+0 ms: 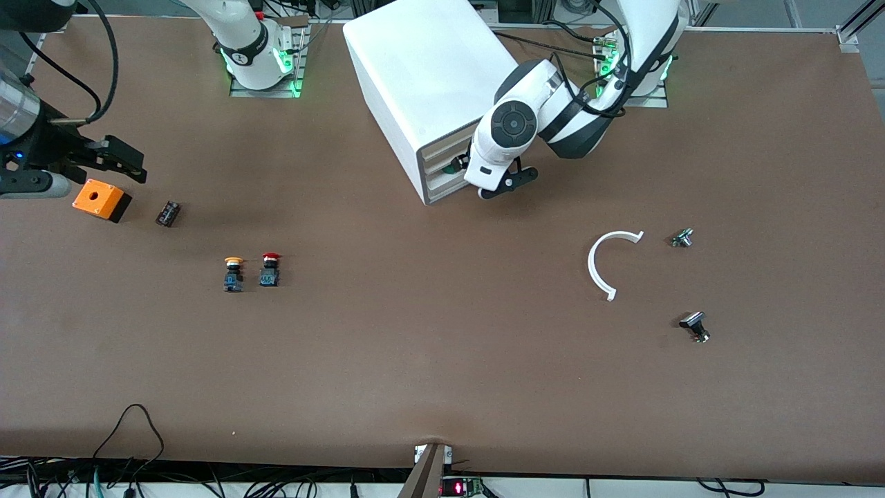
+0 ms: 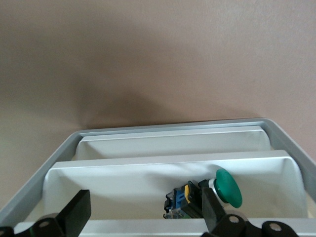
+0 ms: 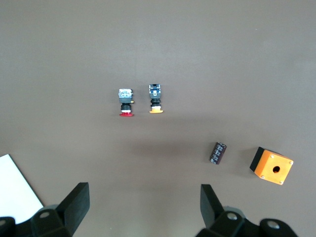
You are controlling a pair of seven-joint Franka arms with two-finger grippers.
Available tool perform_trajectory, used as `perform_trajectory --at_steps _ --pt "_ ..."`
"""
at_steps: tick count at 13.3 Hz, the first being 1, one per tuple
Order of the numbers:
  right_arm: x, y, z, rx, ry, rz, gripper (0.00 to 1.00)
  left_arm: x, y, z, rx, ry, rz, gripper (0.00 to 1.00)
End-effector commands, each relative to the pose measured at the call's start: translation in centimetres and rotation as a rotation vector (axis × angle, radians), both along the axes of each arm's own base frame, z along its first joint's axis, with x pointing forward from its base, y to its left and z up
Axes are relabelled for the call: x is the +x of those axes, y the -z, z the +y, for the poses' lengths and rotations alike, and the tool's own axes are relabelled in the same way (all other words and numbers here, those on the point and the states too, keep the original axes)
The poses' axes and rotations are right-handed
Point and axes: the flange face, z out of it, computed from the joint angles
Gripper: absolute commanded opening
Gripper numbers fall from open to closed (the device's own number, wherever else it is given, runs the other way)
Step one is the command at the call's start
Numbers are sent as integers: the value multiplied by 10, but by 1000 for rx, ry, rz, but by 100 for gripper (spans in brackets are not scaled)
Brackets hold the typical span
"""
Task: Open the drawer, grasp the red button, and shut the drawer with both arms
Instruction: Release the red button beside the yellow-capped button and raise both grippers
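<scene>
The white cabinet (image 1: 415, 62) stands at the robots' side of the table. My left gripper (image 1: 508, 183) hangs open at its front, before a white compartment (image 2: 148, 165). In the left wrist view the left gripper (image 2: 143, 212) has a green-capped button (image 2: 228, 186) lying in that compartment, its blue and black body just inside one finger (image 2: 210, 207). The red-capped button (image 1: 269, 270) stands on the table toward the right arm's end, also the red-capped button (image 3: 126, 102) in the right wrist view. My right gripper (image 1: 117, 162) hovers open and empty over the table by the orange box; the right gripper (image 3: 143, 207) holds nothing.
A yellow-orange-capped button (image 1: 234, 274) stands beside the red one. An orange box (image 1: 101, 200) with a round hole and a small black part (image 1: 168, 213) lie under the right hand. Toward the left arm's end lie a white curved piece (image 1: 608, 266) and two small parts (image 1: 682, 238) (image 1: 695, 326).
</scene>
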Motion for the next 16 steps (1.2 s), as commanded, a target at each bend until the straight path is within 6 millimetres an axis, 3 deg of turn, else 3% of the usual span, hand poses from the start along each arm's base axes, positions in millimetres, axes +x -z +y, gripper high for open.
perform_trajectory --at_steps 1,3,5,7,9,12,13,15,16 --pt "-1 -15 1 3 31 19 99 42 -47 28 51 21 -55 99" --pt "-4 -20 19 2 97 15 99 75 -84 49 72 37 -94 99" --pt "-10 -27 23 1 104 13 99 103 -108 75 25 105 -118 99" --pt "-10 -29 21 4 92 11 99 134 -134 120 -20 201 -132 99" --pt "-10 -28 17 0 92 12 99 150 -160 161 -4 375 -126 99" --pt "-14 -33 11 5 93 11 99 162 -207 209 -11 546 -148 99" --pt "-19 -43 11 7 93 -7 99 157 -225 227 -16 613 -171 99" --pt "-24 -50 29 5 59 -21 99 141 -237 265 -6 668 -210 99" --pt "-24 -49 28 5 59 -19 99 136 -246 283 -10 697 -230 99"
